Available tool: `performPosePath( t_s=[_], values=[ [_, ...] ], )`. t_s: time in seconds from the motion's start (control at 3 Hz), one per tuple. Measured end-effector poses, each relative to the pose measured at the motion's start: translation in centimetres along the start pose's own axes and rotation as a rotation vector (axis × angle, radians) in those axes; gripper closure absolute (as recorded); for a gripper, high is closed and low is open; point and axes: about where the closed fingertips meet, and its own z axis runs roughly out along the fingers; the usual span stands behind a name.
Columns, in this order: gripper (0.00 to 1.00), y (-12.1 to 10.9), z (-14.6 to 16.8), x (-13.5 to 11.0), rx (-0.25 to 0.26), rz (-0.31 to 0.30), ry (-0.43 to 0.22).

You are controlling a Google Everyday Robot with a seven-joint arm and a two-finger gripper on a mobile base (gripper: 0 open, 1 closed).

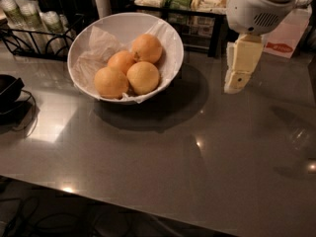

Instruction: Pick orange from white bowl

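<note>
The white bowl [123, 26] stands tilted on the grey counter at the back left, lined with crumpled white paper [96, 51]. Several oranges lie in it: one at the back [146, 48], one in the middle [122, 61], one at the front right [142, 77] and one at the front left [110, 82]. My gripper [236, 80] hangs from the white arm [256, 6] at the upper right. It points down over the counter, to the right of the bowl and apart from it, with nothing seen in it.
A black wire rack with cups [27, 19] stands at the back left. A black object with a cable [9, 93] lies at the left edge. A shelf of packets [190, 1] and a white bag [291, 33] are behind. The counter's front edge [148, 209] runs along the bottom.
</note>
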Motion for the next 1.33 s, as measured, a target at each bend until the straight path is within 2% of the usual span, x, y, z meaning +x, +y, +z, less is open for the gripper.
performPosePath(
  t_s=[0.33,1.0,1.33],
  values=[
    [0.0,-1.1,0.9,0.3,0.008,-0.003,0.002],
    [0.0,-5.9,4.7,-1.3,0.0,-0.087,0.001],
    [0.0,-7.4,5.7,-2.1,0.003,-0.111,-0.011]
  ],
)
